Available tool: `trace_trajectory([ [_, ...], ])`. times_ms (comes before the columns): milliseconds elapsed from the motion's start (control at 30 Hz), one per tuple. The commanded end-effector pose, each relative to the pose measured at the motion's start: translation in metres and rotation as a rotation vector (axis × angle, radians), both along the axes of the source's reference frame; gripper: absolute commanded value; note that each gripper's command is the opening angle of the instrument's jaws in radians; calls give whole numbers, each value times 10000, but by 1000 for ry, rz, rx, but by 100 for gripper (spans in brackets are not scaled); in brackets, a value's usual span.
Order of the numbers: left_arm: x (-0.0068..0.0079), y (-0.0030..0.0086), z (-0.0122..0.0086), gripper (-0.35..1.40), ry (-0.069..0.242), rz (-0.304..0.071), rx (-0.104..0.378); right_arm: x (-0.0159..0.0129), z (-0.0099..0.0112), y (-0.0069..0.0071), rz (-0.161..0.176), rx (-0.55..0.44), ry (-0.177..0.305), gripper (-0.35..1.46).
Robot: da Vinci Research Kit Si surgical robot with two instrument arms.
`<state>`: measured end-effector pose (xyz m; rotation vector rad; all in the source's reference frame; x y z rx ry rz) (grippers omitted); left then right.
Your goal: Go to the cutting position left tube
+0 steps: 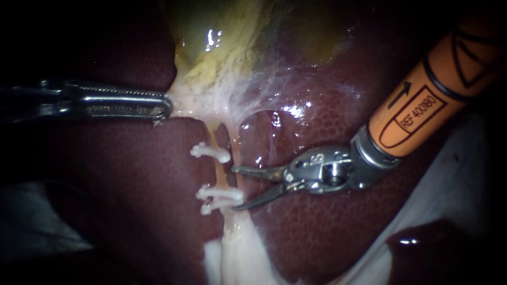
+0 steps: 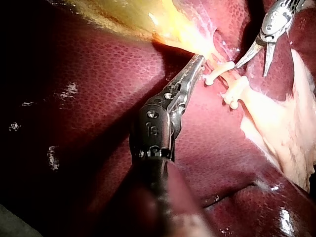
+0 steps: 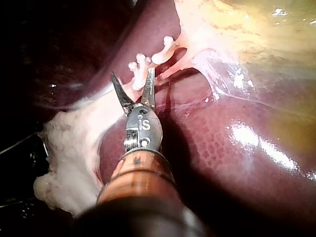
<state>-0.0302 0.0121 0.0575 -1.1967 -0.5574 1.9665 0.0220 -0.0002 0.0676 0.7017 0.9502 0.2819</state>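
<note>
Step in hand: approach to the cutting site. It is judged nearly complete but not yet seated.

The right instrument (image 1: 234, 188), a steel scissor tip on an orange-sleeved shaft, enters from the upper right. Its claw stands apart, with two thin blades spread and nothing held. The blade tips lie just beside the clipped stalk, on its right flank.

The left instrument (image 1: 161, 105), a slim grey steel grasper, enters from the left. Its claw is together, and it appears clamped on the pale whitish connective tissue (image 1: 195, 100) just below the yellow-green gallbladder (image 1: 222, 31). It appears to be holding that tissue towards the left.

The task's thing, the left tube (image 1: 217, 174), is a thin pale strand running down over the dark red mottled liver (image 1: 317, 221). It carries three white plastic clips: a single upper clip (image 1: 211, 153) and a lower pair (image 1: 219, 194). A dark window separates it from a second strand to its right.

Next move, as judged: advance the open blades leftward and trim their angle, so that the bare stretch between the upper clip and the lower pair lies between them. In the endoscope view the lower blade sits level with the lower pair, so striking a clip is the risk. The right wrist view shows pale tissue between the blades, but I cannot tell which strand it is.
</note>
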Motion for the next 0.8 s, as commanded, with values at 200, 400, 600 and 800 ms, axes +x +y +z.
trace_trajectory([
  [200, 0, 0, 0, -35, 0, 1, 1, 1, 15, 6, -15, 17, 15, 137],
  [400, 0, 0, 0, -35, 0, 1, 1, 5, 25, 8, -19, 17, 16, 137],
  [600, 0, -1, -1, -35, 0, 0, 1, 15, 32, 5, -35, 22, 23, 135],
  [800, -1, -1, -1, -35, 0, 0, 1, 30, 35, 1, -69, 22, 67, 132],
])
